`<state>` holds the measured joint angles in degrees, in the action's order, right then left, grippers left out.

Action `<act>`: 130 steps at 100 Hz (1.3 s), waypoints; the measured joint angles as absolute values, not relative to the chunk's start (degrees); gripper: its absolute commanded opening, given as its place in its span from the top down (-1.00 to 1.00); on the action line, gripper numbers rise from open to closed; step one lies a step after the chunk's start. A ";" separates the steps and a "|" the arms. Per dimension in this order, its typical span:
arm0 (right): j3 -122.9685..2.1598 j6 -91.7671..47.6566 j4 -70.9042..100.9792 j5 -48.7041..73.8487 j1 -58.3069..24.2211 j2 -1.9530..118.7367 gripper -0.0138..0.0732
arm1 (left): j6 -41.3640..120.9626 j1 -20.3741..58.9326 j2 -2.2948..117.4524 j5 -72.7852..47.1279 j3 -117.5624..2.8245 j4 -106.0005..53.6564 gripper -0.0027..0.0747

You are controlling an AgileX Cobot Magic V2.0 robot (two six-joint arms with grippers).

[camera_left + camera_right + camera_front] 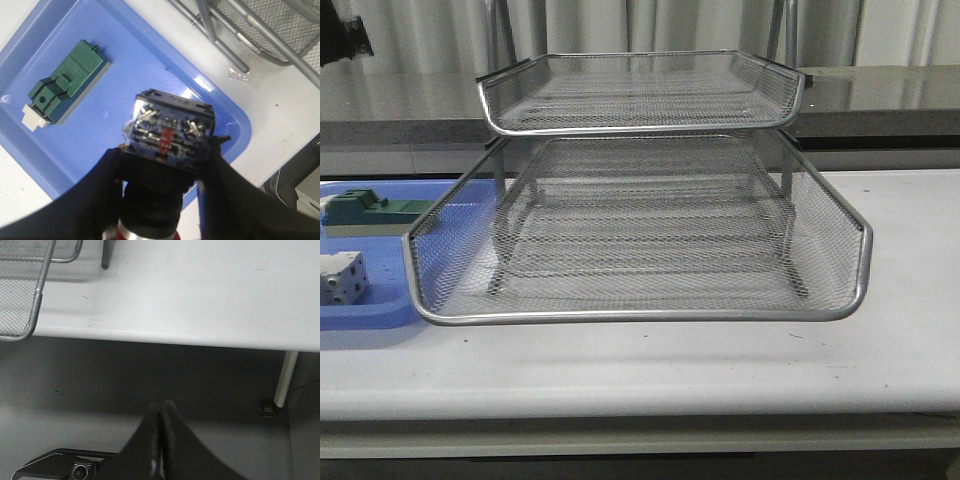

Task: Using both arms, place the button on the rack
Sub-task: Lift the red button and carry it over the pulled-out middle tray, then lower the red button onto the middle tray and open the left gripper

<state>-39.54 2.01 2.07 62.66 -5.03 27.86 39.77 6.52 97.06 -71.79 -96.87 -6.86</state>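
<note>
The left gripper (165, 175) pinches the button (167, 132) above the blue tray (150, 65); the rack (260, 30) lies toward the frame's upper right. The right gripper (161, 440) is pressed together, off the desk (200, 285).

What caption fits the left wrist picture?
Left claw grips the red-capped push-button above the flat blue plastic tray holding a green block.

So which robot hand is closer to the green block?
Left. The left gripper holds the button right above the blue tray where the green block lies. The right gripper hangs shut off the table's edge, over the floor.
</note>
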 measured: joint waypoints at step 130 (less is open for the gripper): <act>-39.54 2.05 2.07 62.66 -5.03 27.86 0.84 | 39.77 39.48 105.81 -64.10 -92.25 -8.54 0.97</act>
<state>-39.54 2.05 2.07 62.66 -5.03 27.86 39.77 39.48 105.81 -64.10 -92.25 -8.54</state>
